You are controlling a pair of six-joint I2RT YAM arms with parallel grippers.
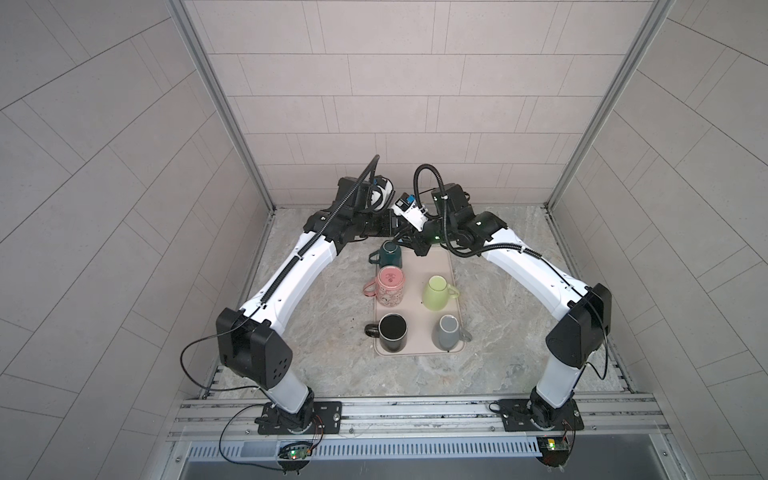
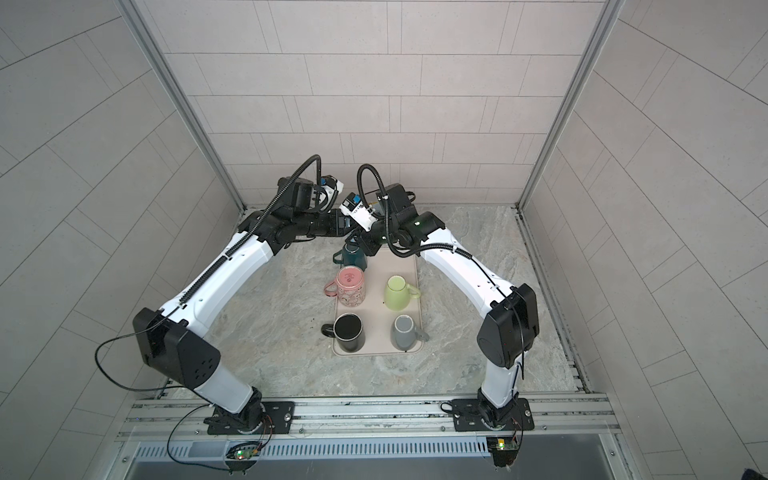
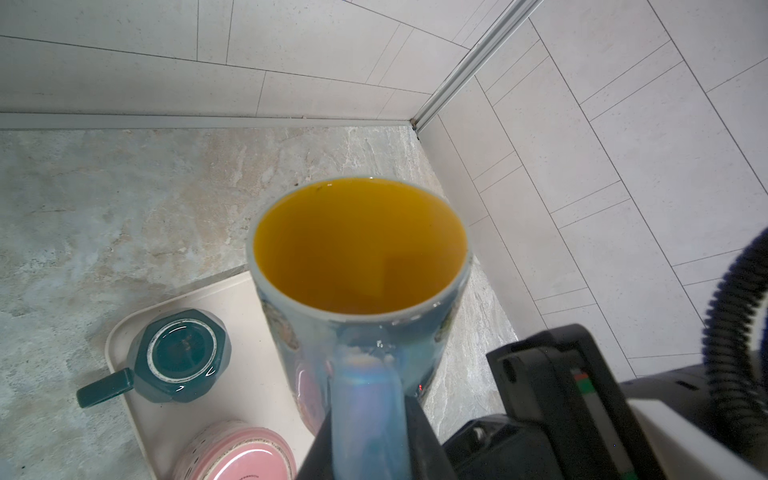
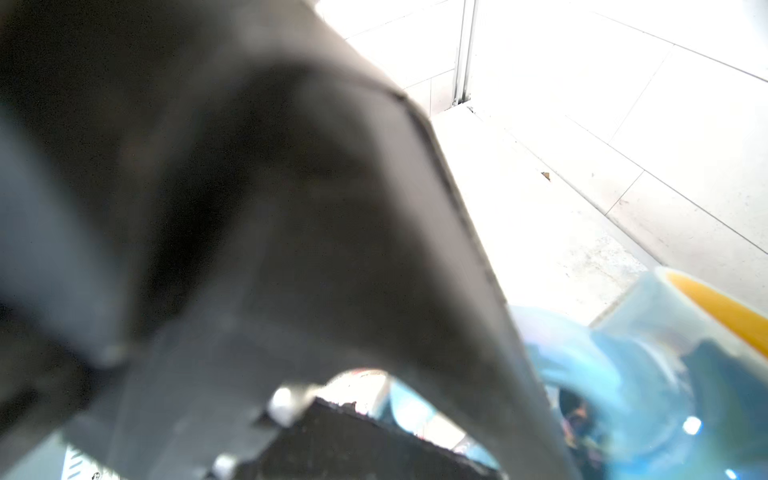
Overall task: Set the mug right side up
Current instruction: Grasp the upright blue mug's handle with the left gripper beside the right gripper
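Your left gripper (image 3: 369, 411) has its jaws drawn in narrow on the handle of the mug (image 3: 357, 249), with a finger (image 3: 417, 438) on each side of it. The mug is mouth up, its yellow inside facing the left wrist camera and its shiny blue wall below.

Your right gripper (image 1: 419, 246) is closed tight just beside the mug. No view shows whether it pinches anything. The right wrist view is mostly dark blur, with the mug's rim at one side.

In both top views your two wrists meet over the far edge of the tray (image 1: 415, 299) and hide most of the mug. The left wrist view puts it at that far edge, with bare desk (image 3: 124, 187) behind it. You cannot tell whether its base touches down.

A teal mug (image 1: 390, 254) stands bottom up at the tray's far left corner. A pink mug (image 1: 390, 286) stands bottom up next along the left edge.
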